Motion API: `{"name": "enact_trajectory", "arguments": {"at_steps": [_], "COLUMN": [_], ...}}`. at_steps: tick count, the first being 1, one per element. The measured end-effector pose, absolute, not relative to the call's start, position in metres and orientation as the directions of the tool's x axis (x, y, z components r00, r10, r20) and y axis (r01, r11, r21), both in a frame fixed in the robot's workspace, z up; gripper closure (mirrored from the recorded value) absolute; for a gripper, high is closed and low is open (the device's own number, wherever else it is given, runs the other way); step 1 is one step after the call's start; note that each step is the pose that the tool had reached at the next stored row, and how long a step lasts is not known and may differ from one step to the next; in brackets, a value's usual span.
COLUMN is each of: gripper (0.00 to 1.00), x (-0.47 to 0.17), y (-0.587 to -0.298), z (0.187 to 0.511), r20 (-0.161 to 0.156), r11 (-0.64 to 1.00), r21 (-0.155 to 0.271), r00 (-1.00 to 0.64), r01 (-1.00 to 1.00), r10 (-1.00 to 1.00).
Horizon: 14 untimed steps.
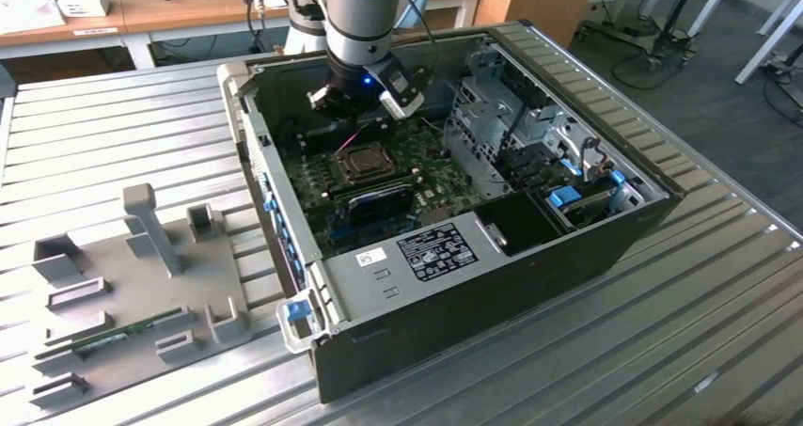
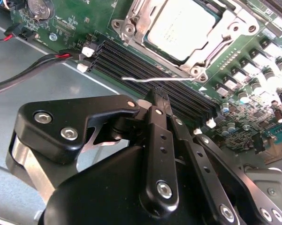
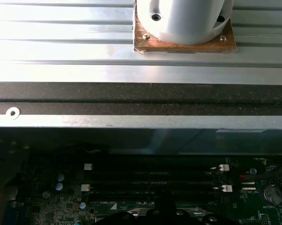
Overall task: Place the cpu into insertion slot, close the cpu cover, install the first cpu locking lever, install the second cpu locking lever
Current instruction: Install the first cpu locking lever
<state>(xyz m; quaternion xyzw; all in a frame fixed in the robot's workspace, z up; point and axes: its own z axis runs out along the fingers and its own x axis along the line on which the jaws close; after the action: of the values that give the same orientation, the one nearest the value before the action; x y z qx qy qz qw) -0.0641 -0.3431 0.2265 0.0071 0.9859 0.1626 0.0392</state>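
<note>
Second wrist view, cpu (image 2: 183, 26): lies in the insertion slot (image 2: 119, 26), cpu cover (image 2: 143, 21) down around it.
Fingers (image 2: 157, 101): closed together, tips just beside a thin locking lever (image 2: 150, 78) that sticks out over the memory slots (image 2: 131, 58).
Exterior view, gripper (image 1: 357, 118): inside the computer case (image 1: 502, 285), above the board (image 1: 427, 177).

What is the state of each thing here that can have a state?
cpu: seated, flat.
cpu cover: closed over it.
locking lever: sticking out, unlatched.
gripper: shut, empty.
computer case: side open.
</note>
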Motion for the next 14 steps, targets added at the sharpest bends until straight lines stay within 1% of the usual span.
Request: {"name": "enact_trajectory", "arguments": {"at_steps": [14], "gripper": [0.89], "x": [-0.0640], "y": [-0.3431], "z": [0.2265], "r20": [-0.060], "r11": [0.947], "r21": [0.321], "r00": [-0.998], "r01": [0.006], "r10": [0.027]}}
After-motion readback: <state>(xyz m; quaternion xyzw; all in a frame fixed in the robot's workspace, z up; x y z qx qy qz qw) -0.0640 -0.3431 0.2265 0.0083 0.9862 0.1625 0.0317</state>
